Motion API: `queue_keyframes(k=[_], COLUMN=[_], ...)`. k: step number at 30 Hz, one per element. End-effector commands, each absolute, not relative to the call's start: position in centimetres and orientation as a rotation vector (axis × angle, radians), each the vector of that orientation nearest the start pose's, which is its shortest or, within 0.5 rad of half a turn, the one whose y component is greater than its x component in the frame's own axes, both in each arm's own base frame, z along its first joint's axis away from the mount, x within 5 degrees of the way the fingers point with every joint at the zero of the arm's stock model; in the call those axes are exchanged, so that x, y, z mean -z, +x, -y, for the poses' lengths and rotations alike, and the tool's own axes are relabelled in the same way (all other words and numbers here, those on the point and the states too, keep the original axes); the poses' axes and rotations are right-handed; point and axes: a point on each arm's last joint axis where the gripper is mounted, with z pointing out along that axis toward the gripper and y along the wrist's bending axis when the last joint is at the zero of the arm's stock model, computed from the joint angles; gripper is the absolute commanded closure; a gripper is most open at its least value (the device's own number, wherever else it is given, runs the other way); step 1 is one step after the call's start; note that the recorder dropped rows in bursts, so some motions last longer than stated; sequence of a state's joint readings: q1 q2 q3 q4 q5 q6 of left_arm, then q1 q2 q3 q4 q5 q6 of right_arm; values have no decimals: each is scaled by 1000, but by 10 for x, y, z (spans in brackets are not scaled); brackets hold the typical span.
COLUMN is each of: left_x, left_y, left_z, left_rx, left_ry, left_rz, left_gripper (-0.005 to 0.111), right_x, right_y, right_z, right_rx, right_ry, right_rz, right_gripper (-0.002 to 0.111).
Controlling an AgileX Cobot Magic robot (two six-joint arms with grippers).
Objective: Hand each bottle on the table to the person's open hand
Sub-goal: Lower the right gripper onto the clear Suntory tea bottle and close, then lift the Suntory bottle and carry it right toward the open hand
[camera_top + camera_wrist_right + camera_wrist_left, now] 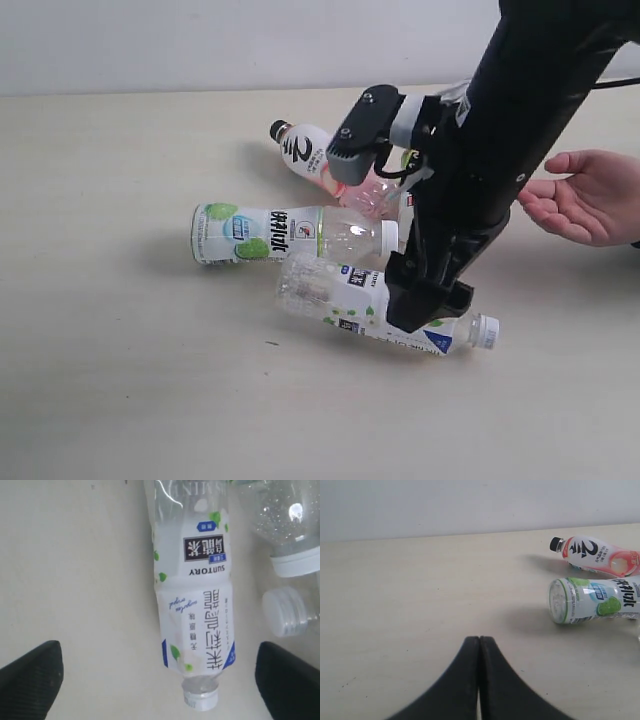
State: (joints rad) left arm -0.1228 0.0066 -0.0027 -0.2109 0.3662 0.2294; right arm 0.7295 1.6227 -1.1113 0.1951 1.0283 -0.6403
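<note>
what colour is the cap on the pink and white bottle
Black cap on the pink-white bottle, clearest in the left wrist view.

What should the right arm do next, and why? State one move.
Probably lower the open right pincer to the leafy white bottle. Its jaws stand wide open above that bottle, which lies on the table, and the person's open hand is empty.

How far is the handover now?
Done: nothing; the person's open hand is empty. In hand: nothing; the open right gripper is still above the clear plastic leafy white-blue bottle. Left: it, the pink-white black-capped bottle, the lime-green bottle, another clear bottle, all lying on the table.
</note>
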Motion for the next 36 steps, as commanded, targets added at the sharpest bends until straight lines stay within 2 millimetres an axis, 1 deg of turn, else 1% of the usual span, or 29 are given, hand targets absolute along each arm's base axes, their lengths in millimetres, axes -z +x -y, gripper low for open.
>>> queue_keyframes(k=[1,4,8,11,17,26,33,36], left_x=[-181,-181,-181,-181,-181,-181,-181,-181], left_y=[52,52,52,52,52,52,52,52], left_z=[14,14,14,14,14,14,14,14], left_rx=[145,145,145,145,145,145,145,145], left_ry=[185,185,185,185,185,185,185,185], left_rz=[-1830,-1830,-1830,-1830,-1830,-1830,-1830,-1830], left_gripper=[107,107,107,107,107,107,107,107], right_x=[-210,-199,-184,-175,-159,-147,-131,-127], right_y=[220,226,236,240,242,243,243,244], right_z=[-218,-223,-230,-233,-233,-233,-234,-235], right_rx=[-268,-260,-234,-227,-204,-198,-196,-194], right_ry=[-1799,-1800,-1807,-1807,-1852,-1899,-1931,-1931], right_rz=[-2430,-2420,-2337,-2332,-2371,-2377,-2409,-2411], right_gripper=[9,9,9,9,9,9,9,10])
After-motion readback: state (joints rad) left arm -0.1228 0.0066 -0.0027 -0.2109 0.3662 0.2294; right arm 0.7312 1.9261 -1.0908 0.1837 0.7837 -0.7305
